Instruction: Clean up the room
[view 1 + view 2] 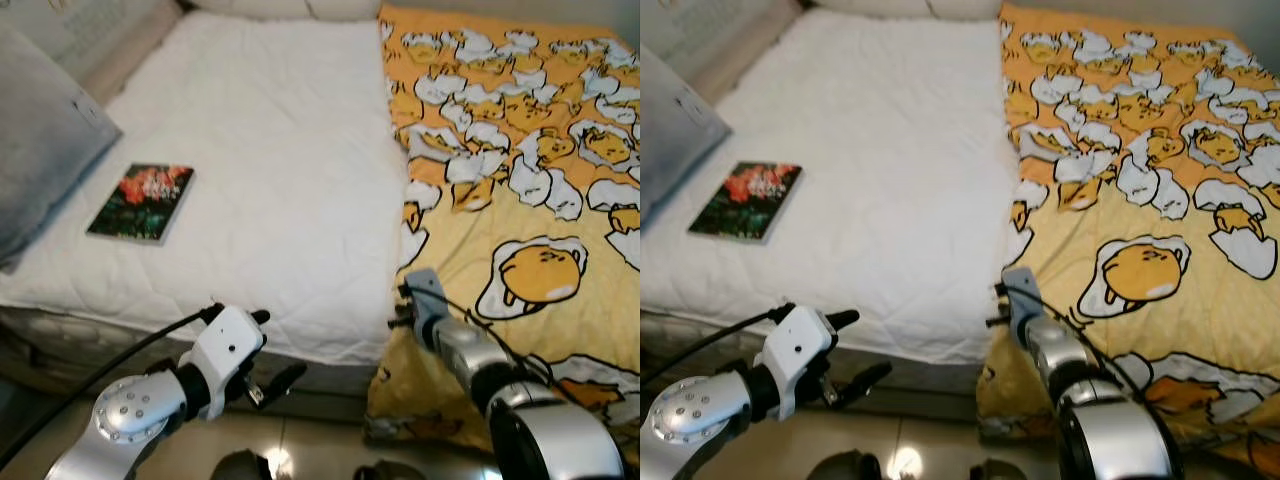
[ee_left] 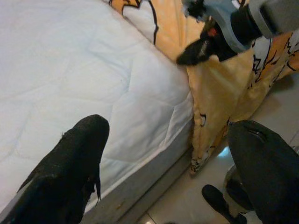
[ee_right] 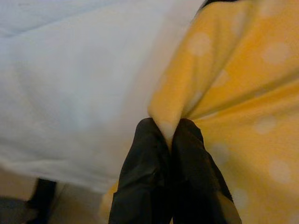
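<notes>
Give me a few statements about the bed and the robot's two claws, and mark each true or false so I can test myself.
1. The right claw is pinching the edge of the yellow blanket. True.
2. The book lies on the yellow blanket. False: it lies on the white mattress, near the grey pillow.
3. The left claw is open and holds nothing. True.
4. The yellow blanket covers the whole bed. False: it covers the robot's right side, while the left side is bare white mattress.
5. The left claw is gripping the book. False: it is off the near edge of the bed, apart from the book.
</notes>
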You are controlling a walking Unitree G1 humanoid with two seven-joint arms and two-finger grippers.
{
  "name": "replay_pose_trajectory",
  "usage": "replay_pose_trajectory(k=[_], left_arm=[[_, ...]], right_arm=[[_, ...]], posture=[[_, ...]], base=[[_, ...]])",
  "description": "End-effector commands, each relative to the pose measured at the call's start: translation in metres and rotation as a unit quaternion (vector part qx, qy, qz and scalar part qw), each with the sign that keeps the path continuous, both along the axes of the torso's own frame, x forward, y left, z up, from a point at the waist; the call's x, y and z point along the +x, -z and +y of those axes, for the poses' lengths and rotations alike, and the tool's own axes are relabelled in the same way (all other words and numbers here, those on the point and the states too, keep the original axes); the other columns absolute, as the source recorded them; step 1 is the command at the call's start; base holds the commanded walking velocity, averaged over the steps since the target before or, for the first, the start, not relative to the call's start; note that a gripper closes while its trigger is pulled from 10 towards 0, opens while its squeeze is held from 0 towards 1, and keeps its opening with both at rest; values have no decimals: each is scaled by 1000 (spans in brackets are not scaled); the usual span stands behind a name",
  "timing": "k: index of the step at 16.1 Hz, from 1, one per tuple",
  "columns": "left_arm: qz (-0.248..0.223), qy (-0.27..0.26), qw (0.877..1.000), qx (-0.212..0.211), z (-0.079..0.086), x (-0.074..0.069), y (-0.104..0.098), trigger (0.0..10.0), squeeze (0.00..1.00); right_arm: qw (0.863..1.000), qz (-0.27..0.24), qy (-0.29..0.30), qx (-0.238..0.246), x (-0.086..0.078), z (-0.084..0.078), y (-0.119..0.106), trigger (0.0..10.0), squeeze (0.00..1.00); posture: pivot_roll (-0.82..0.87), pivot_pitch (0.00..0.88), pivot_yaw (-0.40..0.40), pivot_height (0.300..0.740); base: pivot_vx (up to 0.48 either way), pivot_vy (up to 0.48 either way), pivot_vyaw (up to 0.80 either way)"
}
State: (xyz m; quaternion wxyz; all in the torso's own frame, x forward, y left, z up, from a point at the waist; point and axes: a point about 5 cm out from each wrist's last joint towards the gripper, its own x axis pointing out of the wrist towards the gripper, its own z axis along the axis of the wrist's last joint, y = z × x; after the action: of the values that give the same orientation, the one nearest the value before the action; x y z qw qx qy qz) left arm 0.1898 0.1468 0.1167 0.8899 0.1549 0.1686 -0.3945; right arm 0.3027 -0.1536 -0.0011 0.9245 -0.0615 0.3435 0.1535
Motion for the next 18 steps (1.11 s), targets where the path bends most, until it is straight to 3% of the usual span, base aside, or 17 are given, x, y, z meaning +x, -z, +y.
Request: replay_pose_trajectory(k=[1, 2, 6, 8, 9, 10, 11, 13, 14, 15, 18], left_arm=[[4, 8, 1000, -3, -3, -1, 5, 10000, 333], [4, 10, 1000, -4, -4, 0, 6, 10000, 333], [0, 26, 1000, -12, -10, 6, 13, 10000, 329], [-2, 29, 1000, -13, -13, 11, 16, 10000, 329], [-5, 33, 999, -13, -15, 14, 19, 10000, 329], [-5, 34, 999, -13, -15, 15, 20, 10000, 329], [-9, 34, 999, -11, -16, 19, 24, 10000, 329], [-13, 26, 1000, -10, -16, 24, 26, 10000, 329], [-17, -3, 1000, -17, -13, 30, 30, 10000, 329], [-17, -16, 1000, -19, -11, 32, 31, 10000, 329], [-44, -127, 990, -35, 4, 44, 32, 10000, 329]], right_arm=[[999, 0, -42, 32, -8, -1, 3, 0, 0], [998, 0, -53, 41, -12, -2, 4, 0, 0], [984, -13, -126, 122, -57, 1, -15, 0, 0], [981, -9, -144, 130, -69, 4, -20, 0, 0], [985, -2, -134, 107, -76, 3, -21, 0, 0], [987, 1, -124, 103, -76, 3, -21, 9725, 0], [986, 4, -95, 137, -73, 7, -24, 10000, 1000], [984, 2, -84, 154, -69, 10, -25, 10000, 1000], [989, 1, -91, 113, -67, 7, -23, 10000, 1000], [989, 0, -92, 116, -67, 8, -25, 10000, 1000], [986, -75, -61, 133, -63, 5, -49, 10000, 1000]], posture=[[-9, 0, -2, 740], [-29, 0, 5, 740], [-80, 0, 22, 740], [-88, 0, 26, 740], [-103, 0, 34, 740], [-105, 0, 36, 740], [-110, 0, 35, 740], [-108, 0, 30, 740], [-107, 0, 22, 740], [-107, 0, 21, 740], [-107, 0, 24, 740]], base=[[0, 0, 0], [0, 0, 0], [0, 0, 0], [0, 0, 0], [0, 0, 0], [0, 0, 0], [0, 0, 0], [0, 0, 0], [0, 0, 0], [0, 0, 0], [0, 0, 0]])
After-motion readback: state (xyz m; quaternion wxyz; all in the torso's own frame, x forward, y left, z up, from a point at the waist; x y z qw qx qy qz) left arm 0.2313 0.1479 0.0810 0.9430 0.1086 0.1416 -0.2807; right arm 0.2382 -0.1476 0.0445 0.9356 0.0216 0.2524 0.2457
